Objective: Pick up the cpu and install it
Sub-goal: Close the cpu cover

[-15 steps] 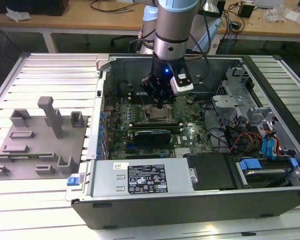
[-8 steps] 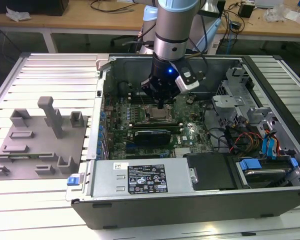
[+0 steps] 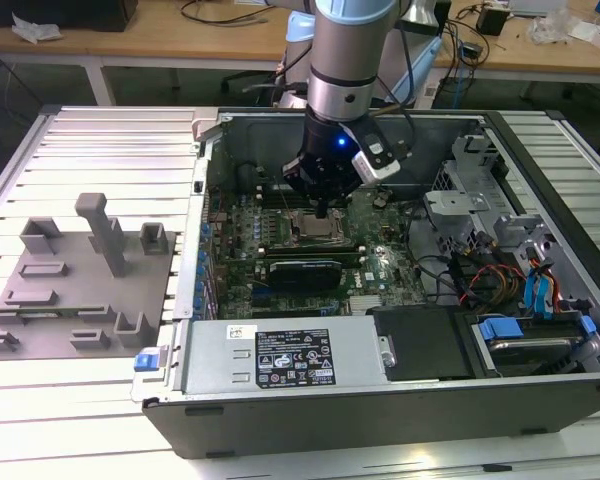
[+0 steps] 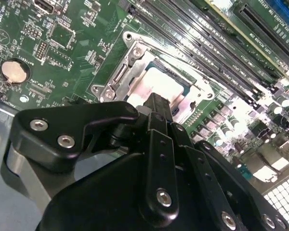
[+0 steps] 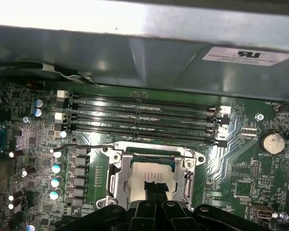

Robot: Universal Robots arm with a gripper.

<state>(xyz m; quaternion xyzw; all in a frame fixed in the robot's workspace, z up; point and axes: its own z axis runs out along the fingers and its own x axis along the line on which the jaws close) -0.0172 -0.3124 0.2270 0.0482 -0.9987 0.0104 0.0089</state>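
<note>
Here's the gripper point(image 5: 156, 186) down inside the open computer case point(image 3: 400, 395), poised right over the socket frame point(image 5: 116, 179), its fingers drawn together with nothing pinched between them. The cpu point(image 5: 149, 172) lies flat inside that frame, silvery top up, and the black fingertips point(image 4: 156, 102) sit over its middle; whether they touch it or hang just clear, I can't quite tell. Memory slots point(image 5: 139, 120) run just beside the frame, while the grey fixture point(image 3: 80, 280) sits well apart from it, outside the case.
</note>
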